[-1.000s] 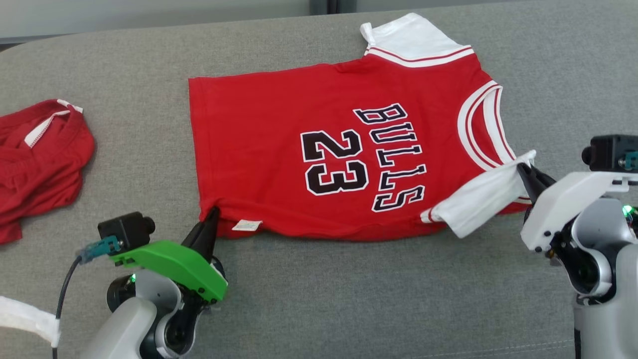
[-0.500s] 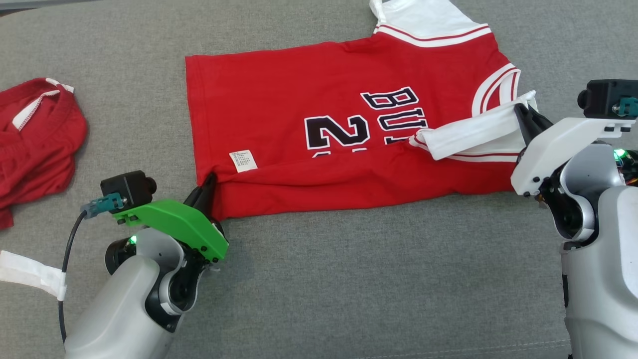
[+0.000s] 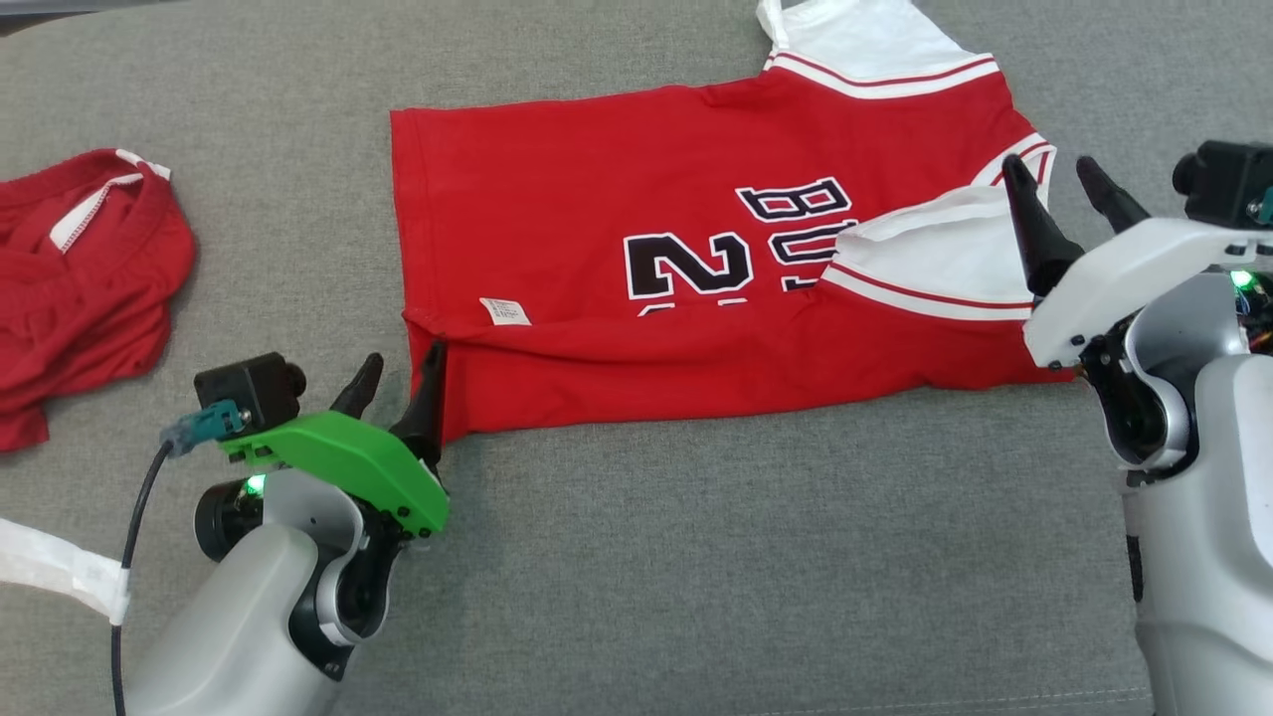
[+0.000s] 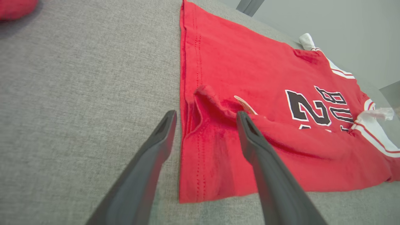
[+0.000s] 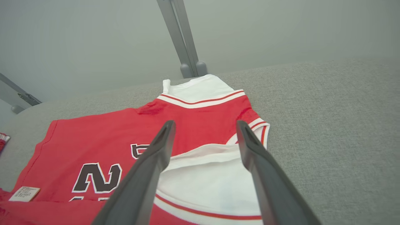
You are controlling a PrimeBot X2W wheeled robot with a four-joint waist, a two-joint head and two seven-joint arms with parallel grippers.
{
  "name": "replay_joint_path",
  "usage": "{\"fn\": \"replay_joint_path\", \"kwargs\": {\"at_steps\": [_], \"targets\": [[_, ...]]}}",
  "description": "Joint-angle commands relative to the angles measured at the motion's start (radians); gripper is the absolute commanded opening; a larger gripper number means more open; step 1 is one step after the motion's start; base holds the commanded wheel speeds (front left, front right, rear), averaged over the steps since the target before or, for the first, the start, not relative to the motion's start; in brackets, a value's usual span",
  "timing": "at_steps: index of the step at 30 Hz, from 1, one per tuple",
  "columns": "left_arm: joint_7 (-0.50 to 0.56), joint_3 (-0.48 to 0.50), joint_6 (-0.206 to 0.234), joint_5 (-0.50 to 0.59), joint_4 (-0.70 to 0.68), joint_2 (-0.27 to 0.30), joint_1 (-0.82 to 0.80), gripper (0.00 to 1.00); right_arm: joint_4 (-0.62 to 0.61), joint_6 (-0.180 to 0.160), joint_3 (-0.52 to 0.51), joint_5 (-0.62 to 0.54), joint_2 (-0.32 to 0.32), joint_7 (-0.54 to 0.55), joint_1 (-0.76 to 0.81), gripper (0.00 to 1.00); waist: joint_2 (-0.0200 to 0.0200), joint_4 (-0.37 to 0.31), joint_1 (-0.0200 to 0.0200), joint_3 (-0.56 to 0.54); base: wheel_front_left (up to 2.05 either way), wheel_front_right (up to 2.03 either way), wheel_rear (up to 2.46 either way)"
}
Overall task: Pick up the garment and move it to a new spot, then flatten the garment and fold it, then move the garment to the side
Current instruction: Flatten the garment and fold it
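Observation:
The garment (image 3: 617,199) is a red jersey with white sleeves and black lettering, spread on the grey cushion with its near long edge folded up over the lower half of the number. My left gripper (image 3: 400,370) stands open at the folded hem corner, its fingers (image 4: 250,137) straddling the red cloth (image 4: 212,150) without holding it. My right gripper (image 3: 1064,194) is open over the folded-in white sleeve (image 3: 935,264), which lies loose between and below the fingers (image 5: 162,143). A small white care label (image 3: 504,311) shows on the folded part.
A second crumpled red garment (image 3: 80,288) lies at the far left of the cushion (image 3: 696,557). A wall and a grey metal post (image 5: 181,37) stand behind the cushion's far edge. White tape wraps my left arm cable (image 3: 60,572).
Both grippers have opened and let go of the garment. The near edge and sleeve they carried over now rest folded on the jersey. The head camera shifted slightly.

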Motion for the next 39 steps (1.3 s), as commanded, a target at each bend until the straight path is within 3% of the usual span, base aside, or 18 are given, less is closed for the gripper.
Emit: {"fn": "replay_joint_path", "kwargs": {"at_steps": [1,8,15,23,31,32,33,34,39], "targets": [[-0.010,-0.002,0.012,0.016,-0.009,0.011,0.025,1.00,-0.002,-0.001,-0.023,-0.003,-0.007,0.019,0.039,1.00,0.0000,0.004,0.0000,-0.018,0.00,0.00,0.00],[-0.003,-0.037,0.046,0.049,-0.040,0.036,0.078,1.00,-0.061,-0.001,-0.124,-0.078,-0.009,0.134,0.164,1.00,0.0000,-0.007,0.0000,-0.035,0.00,0.00,0.00],[0.023,-0.083,0.076,0.091,0.022,0.024,0.048,1.00,-0.024,-0.001,-0.168,-0.101,0.016,0.142,0.202,1.00,0.0000,-0.023,0.0000,-0.007,0.00,0.00,0.00],[0.037,-0.103,0.061,0.095,0.104,-0.011,0.002,1.00,0.082,-0.001,-0.150,-0.128,0.010,0.126,0.148,1.00,0.0000,-0.017,0.0000,0.035,0.00,0.00,0.00],[0.135,-0.164,0.036,0.080,0.196,-0.060,-0.021,1.00,0.199,0.000,-0.129,-0.136,0.020,0.180,0.133,1.00,0.0000,-0.010,0.0000,0.049,0.00,0.00,0.00],[0.150,-0.174,0.029,0.079,0.205,-0.066,-0.019,0.62,0.207,0.000,-0.126,-0.134,0.025,0.185,0.135,0.56,0.0000,-0.010,0.0000,0.048,0.00,0.00,0.00],[0.161,-0.183,0.024,0.079,0.213,-0.068,-0.016,0.16,0.211,0.000,-0.124,-0.130,0.027,0.185,0.137,0.00,0.0000,-0.011,0.0000,0.045,0.00,0.00,0.00],[0.175,-0.192,0.015,0.074,0.220,-0.070,-0.010,0.00,0.213,0.000,-0.122,-0.126,0.030,0.183,0.142,0.00,0.0000,-0.012,0.0000,0.041,0.00,0.00,0.00],[0.140,-0.175,-0.001,0.070,0.207,-0.047,0.007,0.00,0.167,-0.002,-0.160,-0.109,0.024,0.126,0.177,0.00,0.0000,-0.016,0.0000,0.008,0.00,0.00,0.00]]}}
